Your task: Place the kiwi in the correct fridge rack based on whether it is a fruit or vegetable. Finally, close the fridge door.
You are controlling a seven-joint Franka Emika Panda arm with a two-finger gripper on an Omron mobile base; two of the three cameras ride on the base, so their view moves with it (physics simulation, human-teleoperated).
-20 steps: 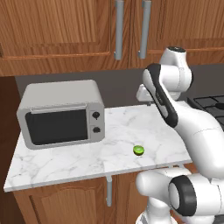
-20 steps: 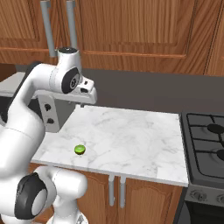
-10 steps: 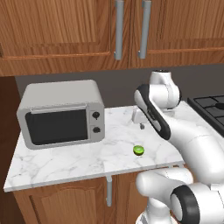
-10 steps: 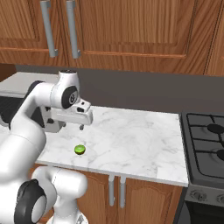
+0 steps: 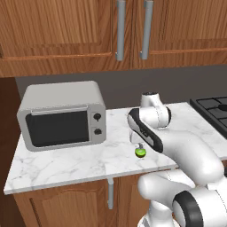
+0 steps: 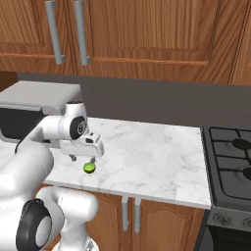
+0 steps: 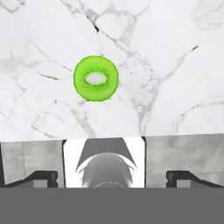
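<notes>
The small round bright-green kiwi (image 5: 140, 152), cut face up, lay on the white marble countertop (image 5: 66, 164) near its front edge, right of the boxy grey microwave (image 5: 62, 116) and well apart from it. In the hand view the kiwi (image 7: 96, 78) sat a bit left of centre, just ahead of the fingers.

Change: over the last second the white arm dropped from well above the counter to low over the fruit. The two-finger gripper (image 5: 136, 142) was now just above the kiwi, slightly to the stove side of it; in the right base view the gripper (image 6: 82, 159) hung right over the kiwi (image 6: 89, 167). Kiwi had not moved.

Pincer: fingers spread wide, nothing held; the two dark fingertips (image 7: 43, 177) stood far apart at the bottom of the hand view, with no contact on the fruit.

Judgement: approach nearly done, grasp not yet made. The next move likely needs a small shift to centre the fruit between the fingers, then a final descent and close. Fridge steps all remained undone. Risk: a round fruit could roll off the near edge.
</notes>
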